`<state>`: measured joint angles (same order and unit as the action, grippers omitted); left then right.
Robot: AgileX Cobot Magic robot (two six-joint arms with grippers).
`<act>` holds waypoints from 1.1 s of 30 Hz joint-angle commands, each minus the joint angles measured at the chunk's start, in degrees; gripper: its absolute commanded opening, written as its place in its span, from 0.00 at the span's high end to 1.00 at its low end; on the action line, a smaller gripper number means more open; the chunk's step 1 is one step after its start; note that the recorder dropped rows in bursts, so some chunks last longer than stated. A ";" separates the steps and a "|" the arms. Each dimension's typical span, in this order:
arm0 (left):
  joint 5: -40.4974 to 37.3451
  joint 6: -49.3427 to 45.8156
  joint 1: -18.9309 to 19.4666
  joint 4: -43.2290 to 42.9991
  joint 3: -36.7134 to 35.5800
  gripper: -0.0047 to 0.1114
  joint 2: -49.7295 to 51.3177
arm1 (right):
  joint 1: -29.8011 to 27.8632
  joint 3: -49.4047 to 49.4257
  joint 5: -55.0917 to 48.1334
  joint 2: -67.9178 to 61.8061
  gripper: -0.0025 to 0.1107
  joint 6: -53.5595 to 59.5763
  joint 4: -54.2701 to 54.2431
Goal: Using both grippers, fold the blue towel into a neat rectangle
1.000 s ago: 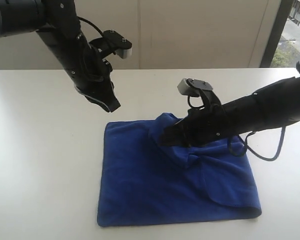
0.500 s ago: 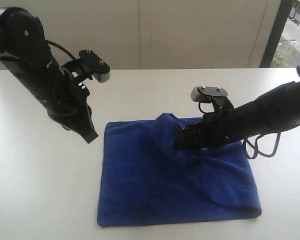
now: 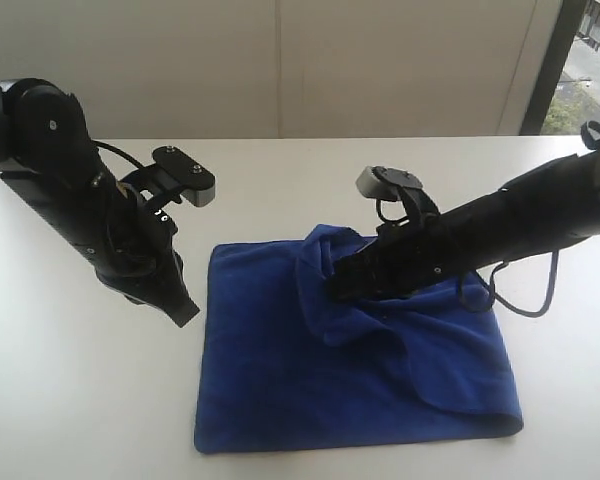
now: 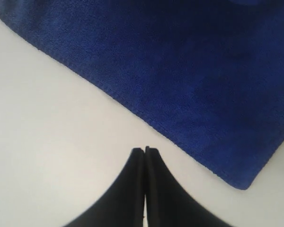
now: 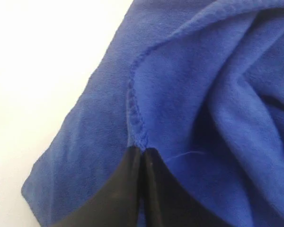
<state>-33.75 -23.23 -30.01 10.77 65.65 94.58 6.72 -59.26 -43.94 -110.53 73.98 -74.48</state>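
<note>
The blue towel (image 3: 280, 385) lies spread on the white table, its far right part bunched into a raised fold (image 3: 325, 250). My right gripper (image 3: 333, 290) lies low across that fold, and in the right wrist view the right gripper (image 5: 142, 150) is shut on the stitched hem of the blue towel (image 5: 203, 94). My left gripper (image 3: 185, 315) hangs just off the towel's left edge. Seen from the left wrist, the left gripper (image 4: 145, 149) is shut and holds nothing, over bare table beside the blue towel (image 4: 203, 71), near one of its corners.
The white table (image 3: 70, 400) stretches wide to the left and front of the towel. A loose black cable (image 3: 525, 305) loops off the right arm above the towel's right edge. A wall and a window frame stand behind the table.
The left arm has swung down and left, then in close to the towel's left edge. The right gripper opened, slid left along the raised fold and shut on its hem.
</note>
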 commanded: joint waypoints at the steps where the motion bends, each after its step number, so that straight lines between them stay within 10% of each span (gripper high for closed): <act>1: -0.47 0.33 0.14 0.69 -0.53 0.96 -0.59 | 4.37 -0.15 -1.19 0.49 0.98 1.89 -0.92; 17: -0.14 0.33 0.14 0.43 -0.53 0.96 -0.59 | 12.74 -0.15 -5.50 7.62 0.98 0.76 -0.30; 33: 3.32 24.42 6.06 -24.70 -0.53 0.96 -0.59 | 17.03 -0.15 -3.37 9.61 0.98 -2.93 2.33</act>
<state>-29.96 -2.75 -26.18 -11.98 65.65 94.58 22.13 -59.26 -48.95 -101.57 72.69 -73.91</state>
